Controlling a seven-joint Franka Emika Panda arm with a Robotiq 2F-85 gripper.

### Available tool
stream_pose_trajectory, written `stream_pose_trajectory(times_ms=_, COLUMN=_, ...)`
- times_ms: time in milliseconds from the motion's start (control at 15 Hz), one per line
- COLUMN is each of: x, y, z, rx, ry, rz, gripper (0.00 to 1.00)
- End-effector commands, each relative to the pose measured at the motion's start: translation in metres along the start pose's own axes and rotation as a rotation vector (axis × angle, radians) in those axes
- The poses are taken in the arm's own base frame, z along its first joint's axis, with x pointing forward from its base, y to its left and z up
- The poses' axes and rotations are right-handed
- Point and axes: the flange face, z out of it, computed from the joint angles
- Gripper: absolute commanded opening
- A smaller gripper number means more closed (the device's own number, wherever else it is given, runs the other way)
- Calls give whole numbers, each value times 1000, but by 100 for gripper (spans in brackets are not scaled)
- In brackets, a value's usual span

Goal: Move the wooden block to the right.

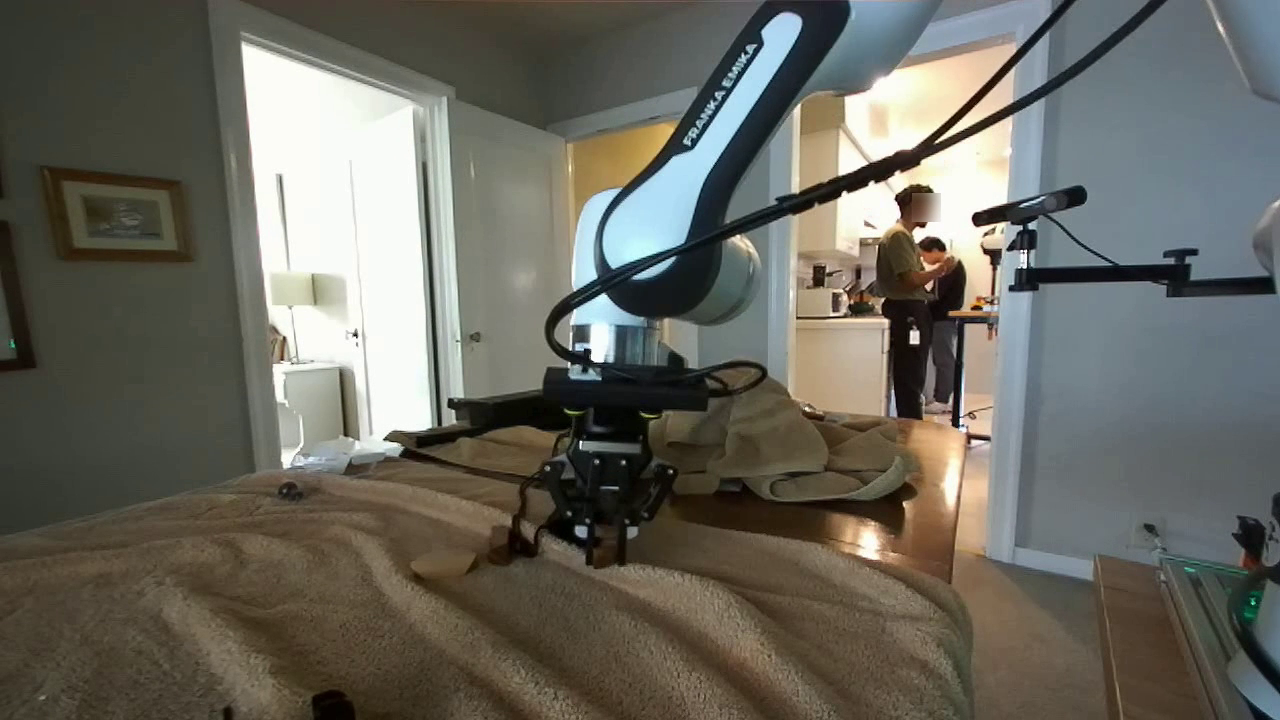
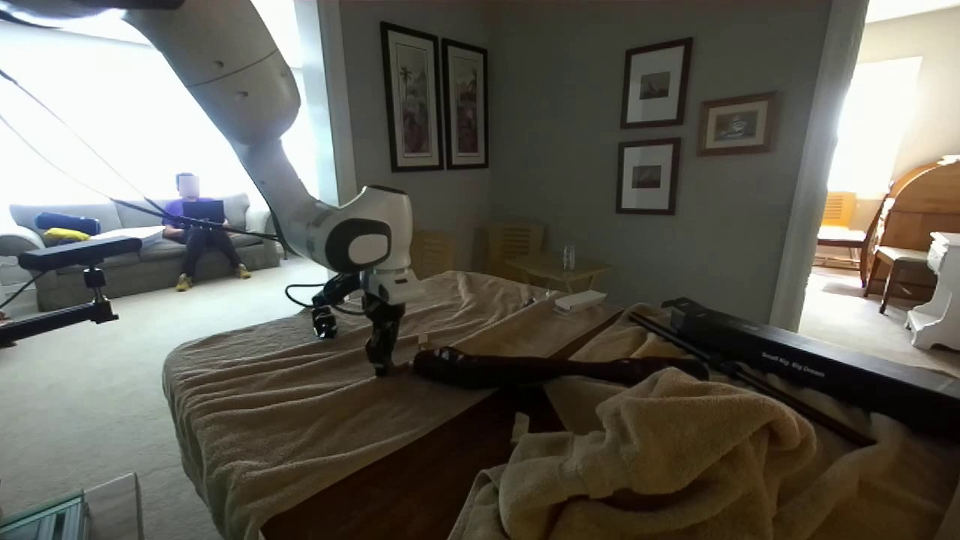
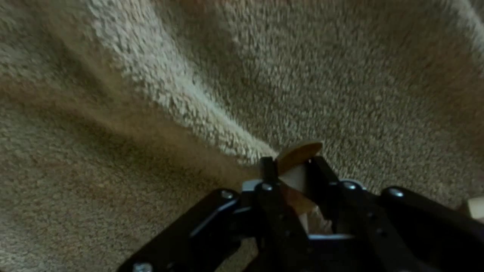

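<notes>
A wooden block with a curved brown top (image 3: pixel 300 153) sits between the fingertips of my gripper (image 3: pixel 293 162) in the wrist view. Both fingers appear to press against it, and they hide much of its sides. In an exterior view the gripper (image 1: pixel 606 550) points straight down with the small brown block (image 1: pixel 603 553) between its fingers, low at the tan blanket. In an exterior view the gripper (image 2: pixel 381 366) also shows at the blanket, dark, and the block cannot be made out there. I cannot tell whether the block touches the blanket.
A flat wooden piece (image 1: pixel 443 565) and a brown piece (image 1: pixel 500 548) lie beside the gripper on the wrinkled blanket (image 1: pixel 700 640). A long dark object (image 2: pixel 525 369), a bunched towel (image 2: pixel 660 442) and a black box (image 2: pixel 787 360) lie nearby. A pale block (image 3: pixel 477 207) shows at the wrist view's edge.
</notes>
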Motion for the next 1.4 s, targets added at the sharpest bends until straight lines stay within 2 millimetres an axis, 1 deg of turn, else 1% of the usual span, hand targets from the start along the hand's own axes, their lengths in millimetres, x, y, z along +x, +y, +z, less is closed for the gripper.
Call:
stream_pose_trajectory(times_ms=0, x=-32, y=16, z=-28, rx=-6, ry=-99, rz=-45, gripper=7)
stream_pose_trajectory(times_ms=67, x=-34, y=19, z=-32, rx=-5, ry=-111, rz=-39, gripper=7)
stream_pose_trajectory(times_ms=200, x=-27, y=28, z=-41, rx=20, ry=-94, rz=3, gripper=7)
stream_pose_trajectory(times_ms=600, x=21, y=65, z=-54, rx=59, ry=-27, rz=150, gripper=7)
stream_pose_trajectory(times_ms=933, x=60, y=93, z=-57, rx=83, ry=11, rz=267, gripper=7)
stream_pose_trajectory(times_ms=1067, x=73, y=102, z=-55, rx=100, ry=-4, rz=310, gripper=7)
stream_pose_trajectory(times_ms=1333, x=97, y=119, z=-47, rx=112, ry=70, rz=402, gripper=7)
